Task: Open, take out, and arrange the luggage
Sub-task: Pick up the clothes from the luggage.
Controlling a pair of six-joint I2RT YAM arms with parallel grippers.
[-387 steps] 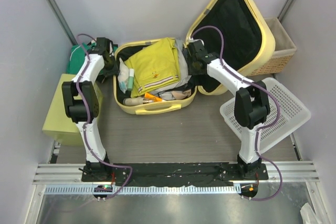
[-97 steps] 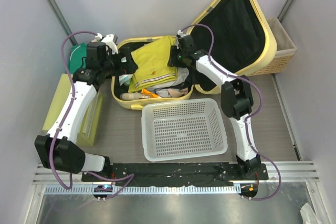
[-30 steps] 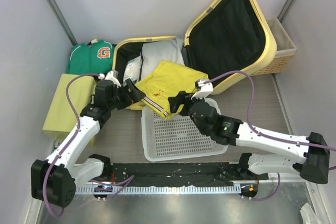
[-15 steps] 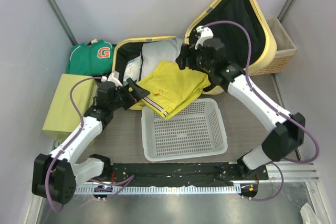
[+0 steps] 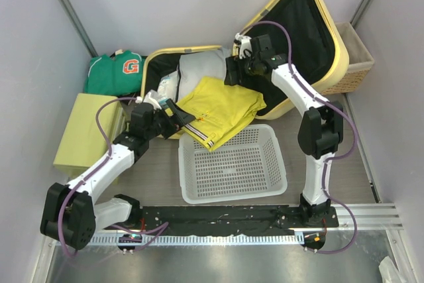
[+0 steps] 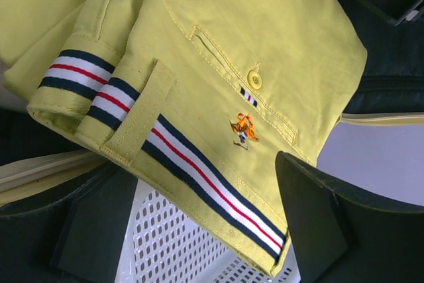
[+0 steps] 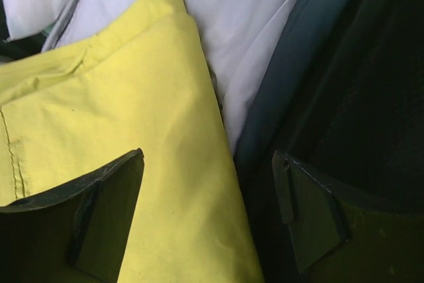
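Observation:
The luggage (image 5: 301, 81), a pale yellow suitcase, lies open with its black-lined lid leaning up at the back right. Folded yellow shorts (image 5: 222, 107) with a striped waistband rest across its front rim and the white basket (image 5: 232, 164). My left gripper (image 5: 176, 114) is open at the shorts' left edge. In the left wrist view the waistband (image 6: 199, 170) hangs between the wide fingers (image 6: 99, 223), unclamped. My right gripper (image 5: 233, 72) is open over the shorts' far corner. In the right wrist view the shorts (image 7: 119, 111) and the black lining (image 7: 371, 97) lie between its fingers (image 7: 318, 223).
A white garment (image 5: 199, 67) and small items fill the suitcase base. A green shirt (image 5: 119, 71) lies at the back left behind a yellow-green box (image 5: 83, 137). A wicker basket (image 5: 354, 57) stands behind the lid. Walls close in on both sides.
My right arm has returned to the back of the suitcase, its jaws wider. My left gripper has edged right to the shorts' waistband. The shorts have stayed put.

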